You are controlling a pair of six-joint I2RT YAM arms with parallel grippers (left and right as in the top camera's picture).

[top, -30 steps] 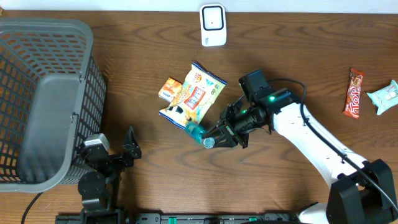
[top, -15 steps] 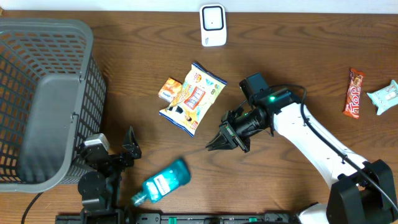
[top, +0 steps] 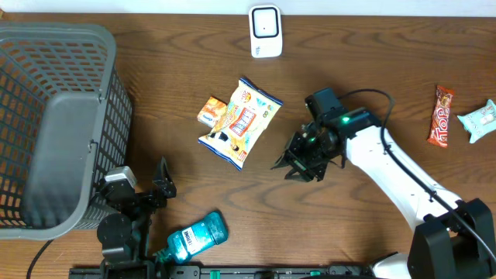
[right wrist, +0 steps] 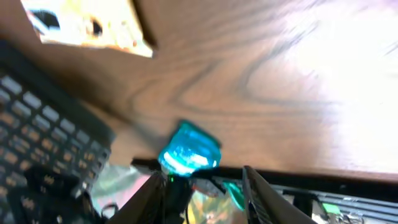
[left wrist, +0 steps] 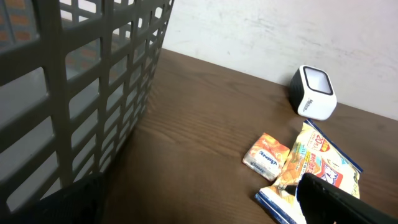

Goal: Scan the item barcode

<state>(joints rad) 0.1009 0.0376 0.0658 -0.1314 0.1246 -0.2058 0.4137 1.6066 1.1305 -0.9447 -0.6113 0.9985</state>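
Note:
The blue bottle (top: 195,236) lies on its side near the table's front edge, right of the left arm's base. It shows blurred and far off in the right wrist view (right wrist: 188,149). My right gripper (top: 297,164) hovers over the table's middle, open, with nothing between its fingers (right wrist: 153,198). It is well apart from the bottle. The white scanner (top: 265,31) stands at the back centre, also in the left wrist view (left wrist: 314,93). My left gripper (top: 164,180) rests open and empty beside the basket.
A grey mesh basket (top: 54,124) fills the left side. A yellow snack bag (top: 240,122) and a small orange packet (top: 211,111) lie between scanner and right gripper. A red chocolate bar (top: 441,116) and a pale teal pack (top: 480,120) sit far right.
The blue bottle left my right gripper and slid across the table to the front left. My right gripper shut briefly, then opened and drew back to the right. The left arm stayed still.

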